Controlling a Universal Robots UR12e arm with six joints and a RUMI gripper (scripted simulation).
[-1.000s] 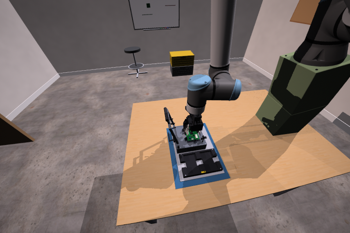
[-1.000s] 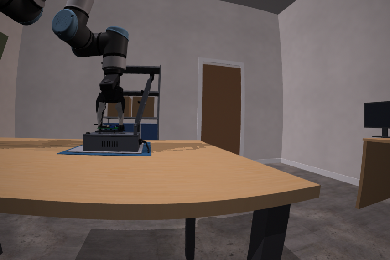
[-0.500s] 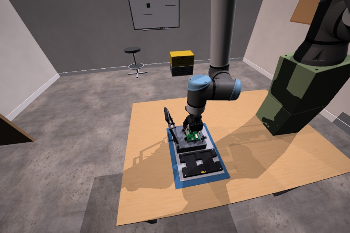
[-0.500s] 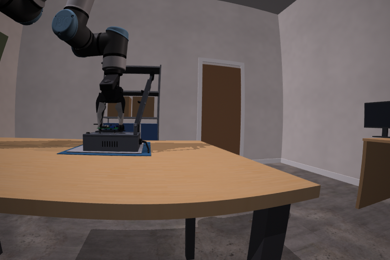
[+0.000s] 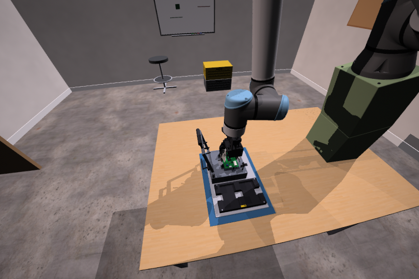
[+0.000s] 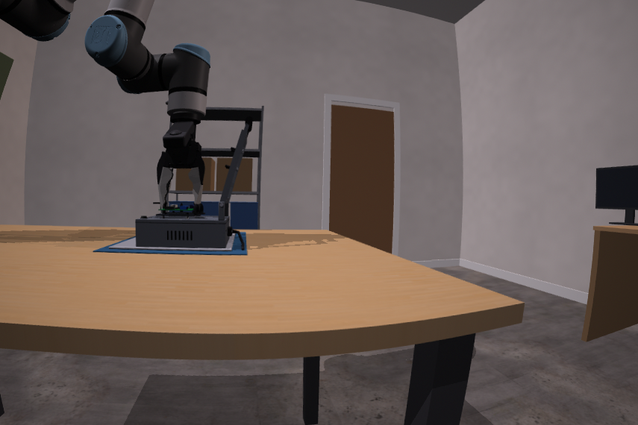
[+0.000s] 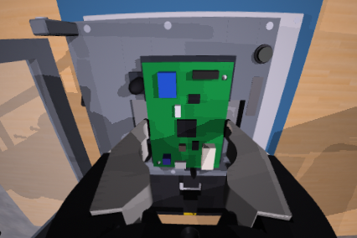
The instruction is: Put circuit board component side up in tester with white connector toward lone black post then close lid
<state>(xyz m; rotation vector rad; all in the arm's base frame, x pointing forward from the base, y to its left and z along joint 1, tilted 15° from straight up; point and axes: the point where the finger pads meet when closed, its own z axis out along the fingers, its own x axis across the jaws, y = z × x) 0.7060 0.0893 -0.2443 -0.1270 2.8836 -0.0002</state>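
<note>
We see the gripper (image 7: 188, 144) clamped on the long edges of the green circuit board (image 7: 187, 111), holding it component side up over the grey tester (image 7: 110, 84). The board sits low above the tester's recess; whether it touches we cannot tell. Its white connector (image 7: 209, 157) lies at the gripper end, while a lone black post (image 7: 263, 54) stands at the tester's far right corner. The lid (image 5: 203, 146) stands raised at the tester's left side. The black tray (image 5: 239, 194) lies just beside the tester on a blue mat (image 5: 216, 220) atop the wooden bench (image 5: 315, 197).
</note>
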